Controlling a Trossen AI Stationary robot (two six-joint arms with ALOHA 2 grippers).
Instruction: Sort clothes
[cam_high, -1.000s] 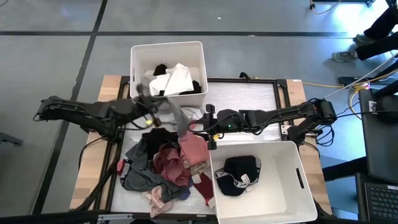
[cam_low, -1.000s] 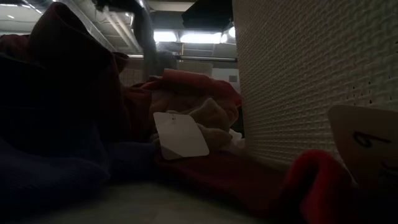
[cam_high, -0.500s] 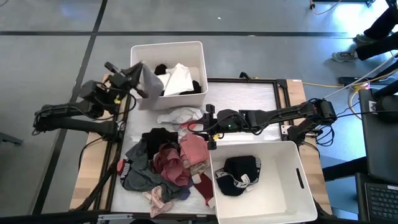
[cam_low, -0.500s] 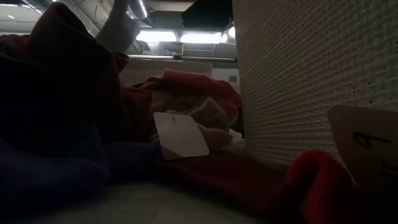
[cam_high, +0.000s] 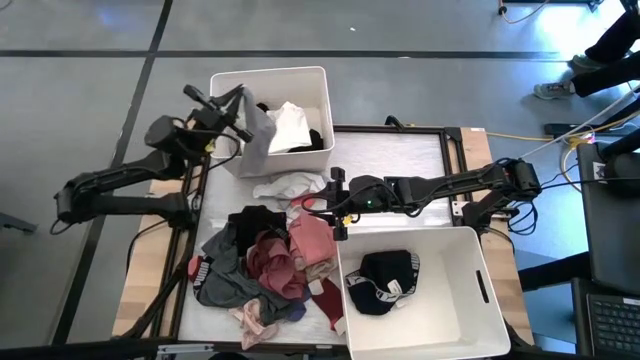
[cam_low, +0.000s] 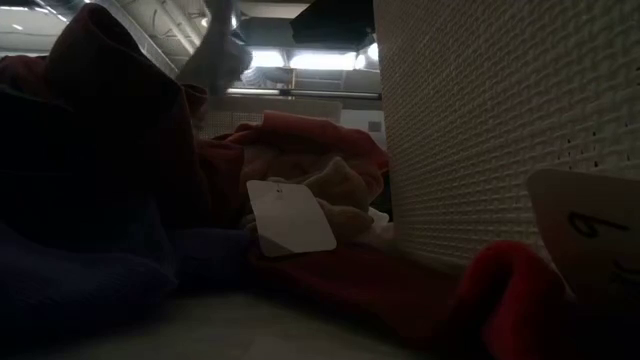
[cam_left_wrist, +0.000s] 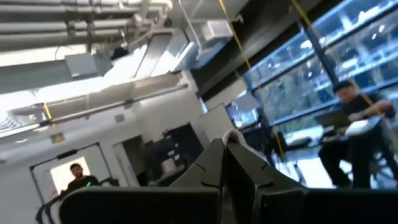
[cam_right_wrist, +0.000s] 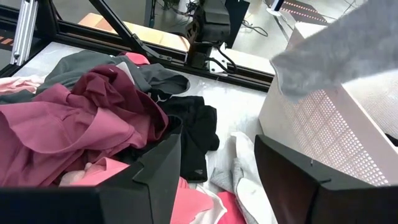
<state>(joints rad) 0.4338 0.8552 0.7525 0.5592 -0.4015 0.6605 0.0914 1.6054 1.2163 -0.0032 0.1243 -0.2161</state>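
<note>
My left gripper (cam_high: 236, 100) is raised beside the far white bin (cam_high: 318, 80) and is shut on a grey garment (cam_high: 257, 125), which also shows in the low view (cam_low: 215, 55) and the right wrist view (cam_right_wrist: 329, 50). The bin holds white and black clothes (cam_high: 290, 125). A pile of maroon, pink, grey and black clothes (cam_high: 270, 265) lies on the table. My right gripper (cam_high: 335, 205) is open just above the pile's far right edge, over pink and white garments (cam_right_wrist: 199, 134), touching nothing. My left gripper pinches an edge of the grey garment (cam_left_wrist: 232, 135) between its two shut fingers, only at their free ends. The fingers slant upward, toward the ceiling. The garment hangs slack below them, lifted clear of the table, its lower part (cam_high: 252, 148) over the bin's left wall.
A second white bin (cam_high: 470, 250) at the near right holds a black garment (cam_high: 385, 280). A white garment (cam_high: 285, 185) lies between the far bin and the pile. The table's frame (cam_high: 400, 128) runs round the work area. People show in the room beyond.
My left gripper has risen from the pile and swung toward the table's far left, then toward the far bin, tipping its fingers upward. The grey garment has come off the pile, lifted clear, and now hangs over the bin's left side.
</note>
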